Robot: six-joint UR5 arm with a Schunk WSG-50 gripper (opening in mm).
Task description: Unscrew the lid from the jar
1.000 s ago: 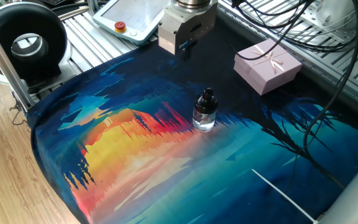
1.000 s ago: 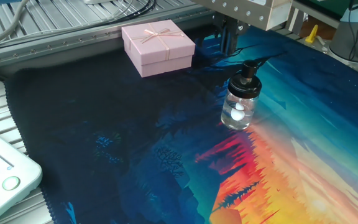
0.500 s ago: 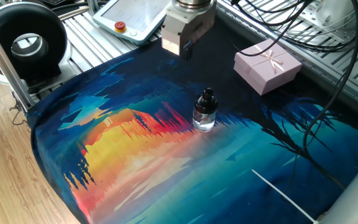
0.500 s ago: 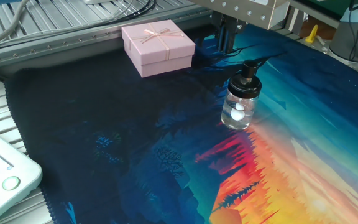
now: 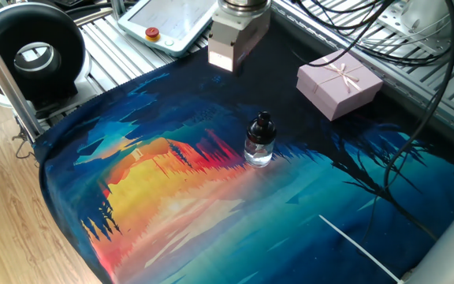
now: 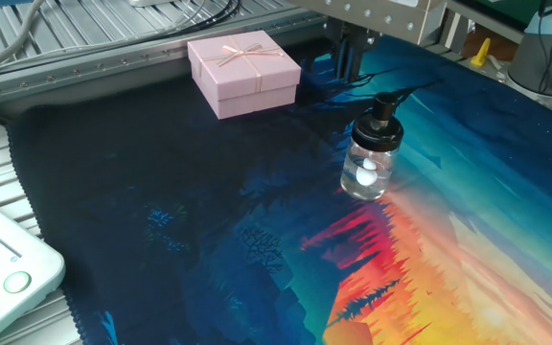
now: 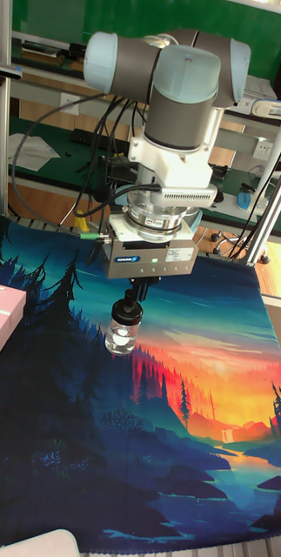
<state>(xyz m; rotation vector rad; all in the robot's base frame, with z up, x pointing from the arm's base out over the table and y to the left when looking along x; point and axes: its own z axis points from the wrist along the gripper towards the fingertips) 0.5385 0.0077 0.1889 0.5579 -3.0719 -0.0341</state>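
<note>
The jar (image 5: 259, 150) is small, clear glass, and stands upright in the middle of the painted cloth. The black lid (image 5: 263, 123) is on top of it. The other fixed view also shows the jar (image 6: 369, 171) and lid (image 6: 384, 117), and so does the tall fixed view, jar (image 7: 122, 333) and lid (image 7: 128, 306). My gripper (image 6: 353, 73) hangs above the cloth beyond the jar, apart from the lid. Its fingers stand close together with nothing between them. In the tall fixed view the gripper (image 7: 143, 291) shows just above and behind the lid.
A pink ribboned gift box (image 5: 339, 84) sits on the cloth near the jar. A teach pendant (image 5: 168, 22) lies on the metal frame behind the gripper. A black round device (image 5: 31, 54) stands at the cloth's corner. Cables (image 5: 385, 31) hang over the far side.
The gripper body has turned about its vertical axis and lifted slightly, so its fingers no longer show in the one fixed view. The jar and lid have not moved.
</note>
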